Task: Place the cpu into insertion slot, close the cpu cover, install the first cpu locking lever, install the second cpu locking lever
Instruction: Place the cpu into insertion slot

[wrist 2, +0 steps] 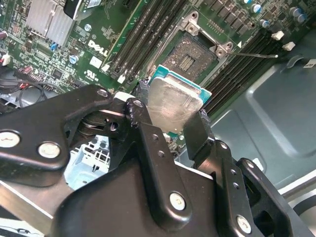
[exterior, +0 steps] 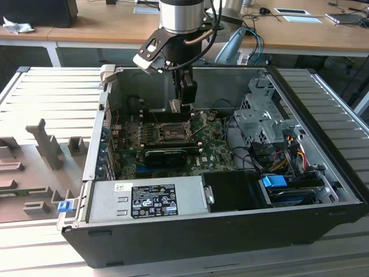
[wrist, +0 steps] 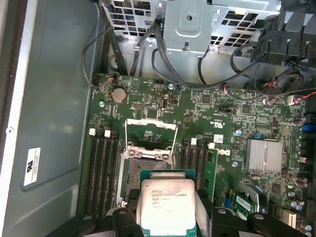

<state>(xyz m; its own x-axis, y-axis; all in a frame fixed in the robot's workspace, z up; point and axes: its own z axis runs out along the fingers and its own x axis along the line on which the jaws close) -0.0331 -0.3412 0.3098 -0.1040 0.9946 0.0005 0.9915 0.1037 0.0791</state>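
Grey fixtures [exterior: 49, 147] at exterior view's left; mid-case, gripper [exterior: 177, 107] over green board [exterior: 213, 156], fingers [wrist 2: 195, 131] pinching cpu [wrist 2: 173, 98] by edges, tilted, near bare slot [wrist 2: 190, 55], not touching; cover [wrist: 150, 122] seemingly raised; drive cage [exterior: 259, 115] at exterior view's right.

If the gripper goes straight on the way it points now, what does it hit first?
Probably the insertion slot. The gripper, shut on the cpu, points down at the green board close over the open slot. Depth is unclear, so the chip may meet the slot's rim first.
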